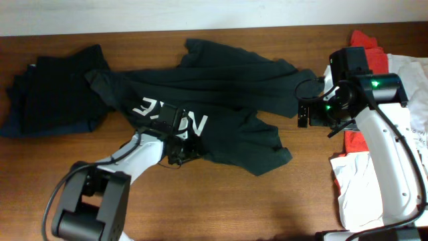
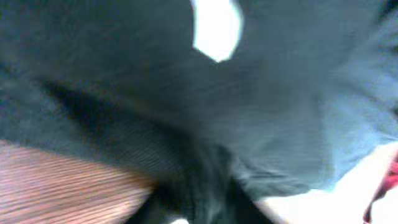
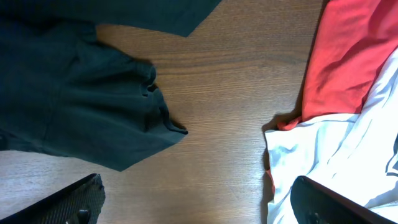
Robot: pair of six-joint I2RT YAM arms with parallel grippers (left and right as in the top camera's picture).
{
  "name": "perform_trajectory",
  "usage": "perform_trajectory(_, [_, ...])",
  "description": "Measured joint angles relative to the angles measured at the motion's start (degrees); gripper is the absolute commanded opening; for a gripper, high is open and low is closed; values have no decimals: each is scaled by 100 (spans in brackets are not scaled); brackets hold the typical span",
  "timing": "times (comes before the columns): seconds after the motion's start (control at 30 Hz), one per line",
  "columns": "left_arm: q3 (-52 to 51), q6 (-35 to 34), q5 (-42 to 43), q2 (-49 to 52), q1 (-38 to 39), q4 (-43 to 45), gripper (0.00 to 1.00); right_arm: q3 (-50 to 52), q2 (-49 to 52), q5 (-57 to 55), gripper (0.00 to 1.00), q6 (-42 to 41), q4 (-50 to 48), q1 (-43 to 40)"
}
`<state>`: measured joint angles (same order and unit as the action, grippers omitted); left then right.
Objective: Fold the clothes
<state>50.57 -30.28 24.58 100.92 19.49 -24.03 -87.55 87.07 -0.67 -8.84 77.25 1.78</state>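
The black T-shirt [image 1: 221,90] with white NIKE letters [image 1: 170,114] lies crumpled across the middle of the table. My left gripper [image 1: 179,146] sits on its lower edge below the letters. In the blurred left wrist view, dark cloth [image 2: 261,93] fills the frame and bunches at the jaws [image 2: 205,199], which are still closing on it. My right gripper [image 1: 304,112] is open and empty just right of the shirt's sleeve. In the right wrist view its fingers [image 3: 199,205] are wide apart over bare wood, with the sleeve [image 3: 87,112] to the upper left.
A stack of dark folded garments [image 1: 53,94] lies at the far left. Red [image 1: 371,53] and white [image 1: 364,177] garments are piled at the right edge, under the right arm; they also show in the right wrist view, red [image 3: 348,56] and white [image 3: 329,155].
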Motion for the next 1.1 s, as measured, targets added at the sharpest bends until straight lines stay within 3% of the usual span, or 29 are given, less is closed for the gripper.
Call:
perform_trajectory(0.17, [122, 76, -160, 2, -409, -1172, 0, 0, 0, -2, 99, 0, 15, 0])
perform_trajectory(0.23, [219, 295, -841, -125, -1464, -1930, 0, 0, 0, -11, 99, 4, 13, 0])
perform_trajectory(0.3, [398, 507, -1467, -208, -2317, -2052, 1, 0, 0, -24, 99, 0, 15, 0])
perform_trajectory(0.33, [522, 566, -1668, -284, -2625, -2061, 24, 0, 0, -24, 99, 2, 13, 0])
perform_trajectory(0.37, [804, 654, -1812, -442, -3093, -2050, 81, 0, 0, -37, 99, 2, 11, 0])
perform_trajectory(0.4, [890, 658, -1810, -511, -3241, -2046, 99, 0, 0, -39, 99, 0, 13, 0])
perform_trajectory(0.57, [951, 739, -1342, -621, -3233, -3069, 99, 0, 0, -42, 99, 2, 17, 0])
perform_trajectory(0.73, [254, 715, -1075, -623, -2420, -3412, 99, 0, 31, -42, 99, 2, 11, 0])
perform_trajectory(0.97, [-691, 146, -831, -968, -1740, -2417, 99, 0, 63, -42, 99, -2, 13, 0])
perform_trajectory(1.1, [-844, -144, -70, -1119, -1147, -933, 94, 0, 66, -44, 99, -2, 15, 0])
